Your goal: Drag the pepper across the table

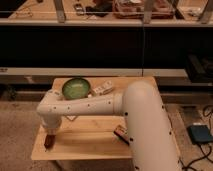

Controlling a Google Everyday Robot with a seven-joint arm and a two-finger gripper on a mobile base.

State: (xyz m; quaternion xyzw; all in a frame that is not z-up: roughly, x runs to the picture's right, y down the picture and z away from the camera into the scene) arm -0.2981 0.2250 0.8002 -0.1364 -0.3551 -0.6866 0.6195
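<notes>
The light wooden table [95,142] stands in the middle of the camera view. My white arm reaches across it to its front left corner. The gripper [49,140] is down at the tabletop there, close to the left edge. A small dark red-brown shape, which looks like the pepper [48,143], lies right at the gripper's tip. The gripper hides only its top, and I cannot tell whether it is held or only touched.
A green bowl [76,88] sits at the back left of the table, with a white packet [102,89] beside it. A dark-and-red box [121,134] lies at the front right, next to my arm's base. A dark shelf unit stands behind the table.
</notes>
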